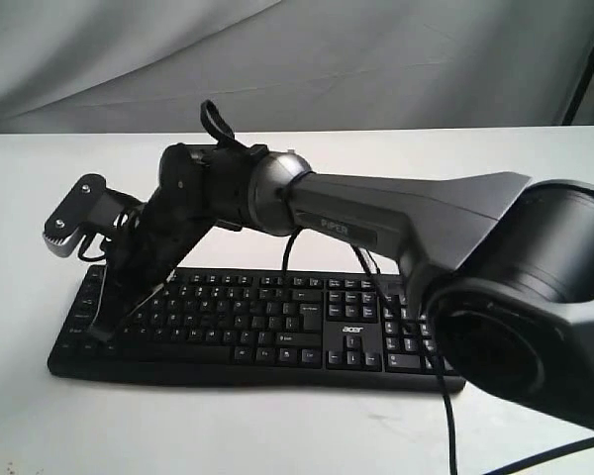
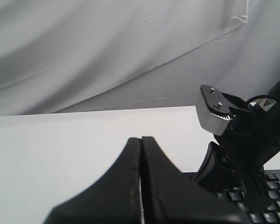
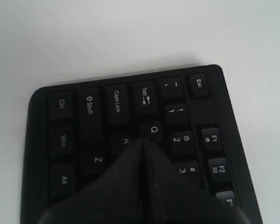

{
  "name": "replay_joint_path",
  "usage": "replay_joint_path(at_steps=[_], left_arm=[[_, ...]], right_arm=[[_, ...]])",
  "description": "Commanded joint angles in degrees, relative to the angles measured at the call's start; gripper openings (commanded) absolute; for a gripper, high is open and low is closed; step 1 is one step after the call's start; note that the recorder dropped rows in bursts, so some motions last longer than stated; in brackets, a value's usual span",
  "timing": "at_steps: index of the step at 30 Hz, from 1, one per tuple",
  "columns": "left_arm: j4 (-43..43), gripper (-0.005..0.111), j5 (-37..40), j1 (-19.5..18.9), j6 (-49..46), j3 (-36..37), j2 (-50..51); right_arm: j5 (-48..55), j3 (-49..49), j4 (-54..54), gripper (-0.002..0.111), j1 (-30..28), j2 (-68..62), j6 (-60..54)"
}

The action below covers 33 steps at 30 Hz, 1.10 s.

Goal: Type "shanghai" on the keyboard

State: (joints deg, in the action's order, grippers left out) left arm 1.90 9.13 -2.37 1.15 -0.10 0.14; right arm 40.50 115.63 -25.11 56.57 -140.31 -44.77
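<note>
Keystroke alignment: single-key contact required

Black keyboard [image 1: 277,332] lies flat on the table [image 1: 40,198]. Over its left-hand letters the right gripper [image 3: 143,141], fingers pressed together, points between A and Q. Advise centring on one key and pressing straight down. The left gripper [image 2: 141,139], likewise closed, hangs clear.

One keyboard [image 1: 277,327] is lying on one white table [image 1: 535,158]. One grey cloth [image 1: 277,59] is hanging at twelve o'clock. I am carrying two claws, my left claw [image 2: 141,140] and my right claw [image 3: 144,140]. One wrist camera [image 1: 74,218] is showing at nine o'clock.
</note>
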Motion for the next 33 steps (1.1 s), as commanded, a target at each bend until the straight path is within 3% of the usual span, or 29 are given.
replay_joint_path(at_steps=[1,27,33], left_arm=[[0.00,0.000,-0.34,0.37,0.15,0.10,-0.14],[0.00,0.000,-0.34,0.37,0.15,0.10,-0.14],[0.00,0.000,-0.34,0.37,0.15,0.10,-0.14]], right_arm=[[0.40,0.47,-1.02,0.000,0.00,-0.51,-0.72],[1.37,0.47,-2.38,0.000,0.13,-1.58,-3.07],[4.28,0.34,2.55,0.000,0.02,3.13,-1.34]])
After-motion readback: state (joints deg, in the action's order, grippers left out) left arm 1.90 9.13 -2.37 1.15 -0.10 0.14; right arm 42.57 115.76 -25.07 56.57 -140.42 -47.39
